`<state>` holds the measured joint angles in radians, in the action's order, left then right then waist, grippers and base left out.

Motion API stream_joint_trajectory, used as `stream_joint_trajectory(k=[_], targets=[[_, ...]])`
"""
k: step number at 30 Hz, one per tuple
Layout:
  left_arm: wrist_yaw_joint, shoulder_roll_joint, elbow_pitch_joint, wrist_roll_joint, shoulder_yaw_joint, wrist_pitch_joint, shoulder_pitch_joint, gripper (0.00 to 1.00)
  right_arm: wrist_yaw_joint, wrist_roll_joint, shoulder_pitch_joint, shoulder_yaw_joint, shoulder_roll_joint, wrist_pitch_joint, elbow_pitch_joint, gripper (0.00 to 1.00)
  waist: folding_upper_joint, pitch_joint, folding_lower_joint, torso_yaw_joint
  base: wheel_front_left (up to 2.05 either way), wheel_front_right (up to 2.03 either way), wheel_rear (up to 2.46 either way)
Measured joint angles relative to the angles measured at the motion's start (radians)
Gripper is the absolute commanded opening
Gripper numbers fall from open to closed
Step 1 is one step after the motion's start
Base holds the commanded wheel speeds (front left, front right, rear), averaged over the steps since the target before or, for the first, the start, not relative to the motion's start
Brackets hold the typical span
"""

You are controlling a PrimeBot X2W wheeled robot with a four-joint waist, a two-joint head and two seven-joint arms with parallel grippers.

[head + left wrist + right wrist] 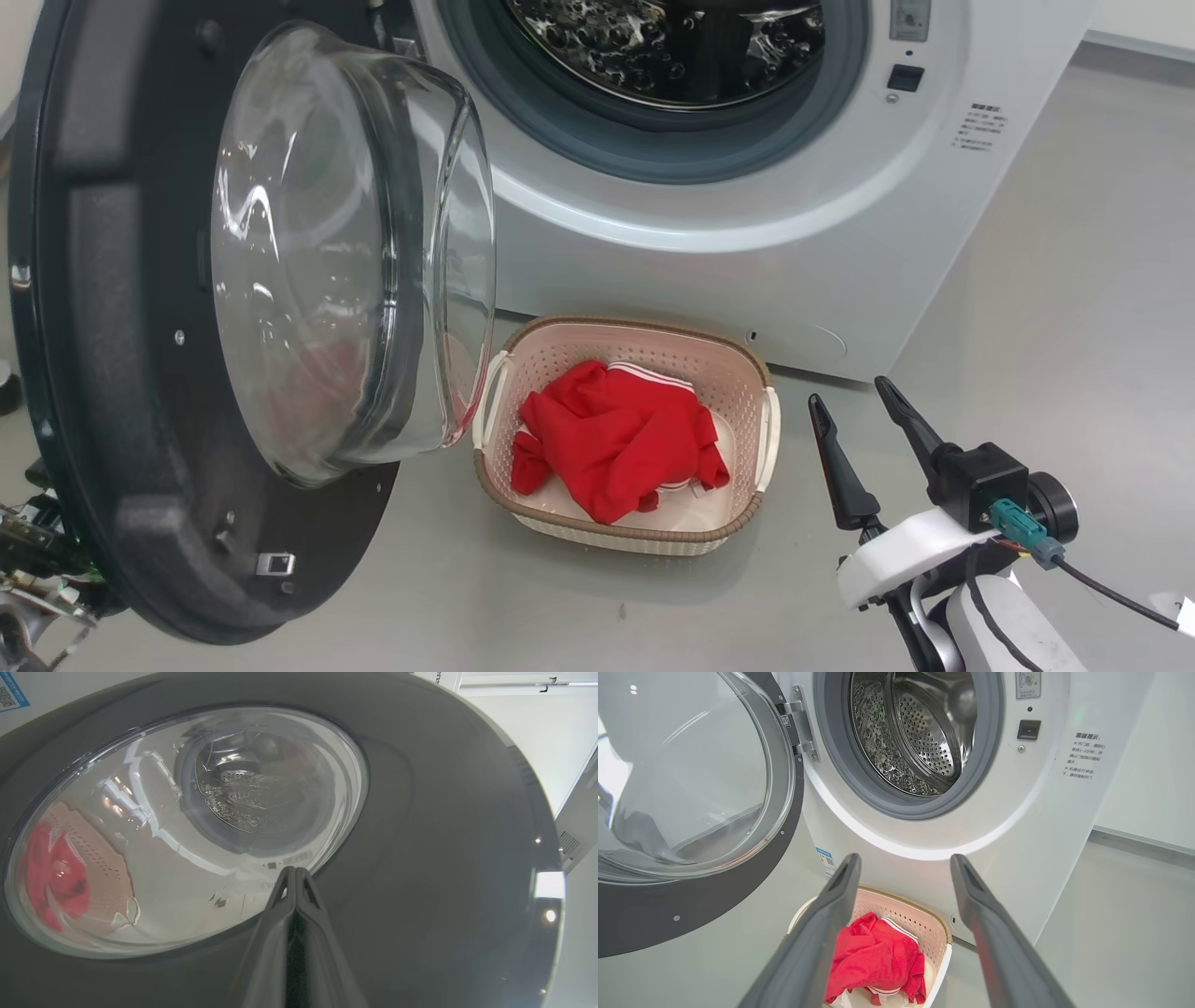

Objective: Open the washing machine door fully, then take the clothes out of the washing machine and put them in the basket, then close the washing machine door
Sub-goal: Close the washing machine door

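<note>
risk of skidding off the smooth washing machine door [444, 826], just ahead of the left tool [294, 870] with tips pinched together, if pushed off-centre; risk too of clipping the basket [738, 350] with the glass bowl [355, 252]. right tool [850, 390] spread wide, empty, clothes [616, 439] heaped in the basket ahead and to its left.
</note>
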<state>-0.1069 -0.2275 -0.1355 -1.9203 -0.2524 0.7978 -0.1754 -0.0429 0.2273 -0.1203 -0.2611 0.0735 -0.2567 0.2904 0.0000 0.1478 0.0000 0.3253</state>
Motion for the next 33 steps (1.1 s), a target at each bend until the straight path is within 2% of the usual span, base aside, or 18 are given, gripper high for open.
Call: stream_joint_trajectory(k=[13, 23, 33], targets=[[-0.005, 0.006, 0.134, -0.042, 0.001, 0.069, 0.039, 0.0, 0.001, 0.0, -0.036, -0.004, -0.004, 0.0, -0.004, 1.0, 0.0, 0.032, 0.0, -0.098, 0.0, 0.0, 0.0], [-0.01, 0.007, 0.237, -0.042, 0.035, 0.12, 0.039, 0.0, 0.002, 0.002, -0.058, -0.007, -0.009, 0.0, -0.007, 1.0, 0.0, 0.061, 0.0, -0.2, 0.0, 0.0, 0.0], [-0.01, 0.005, 0.28, -0.042, 0.064, 0.143, 0.037, 0.0, 0.002, 0.012, -0.067, -0.015, -0.012, 0.0, -0.015, 1.0, 0.0, 0.084, 0.0, -0.304, 0.0, 0.0, 0.0]])
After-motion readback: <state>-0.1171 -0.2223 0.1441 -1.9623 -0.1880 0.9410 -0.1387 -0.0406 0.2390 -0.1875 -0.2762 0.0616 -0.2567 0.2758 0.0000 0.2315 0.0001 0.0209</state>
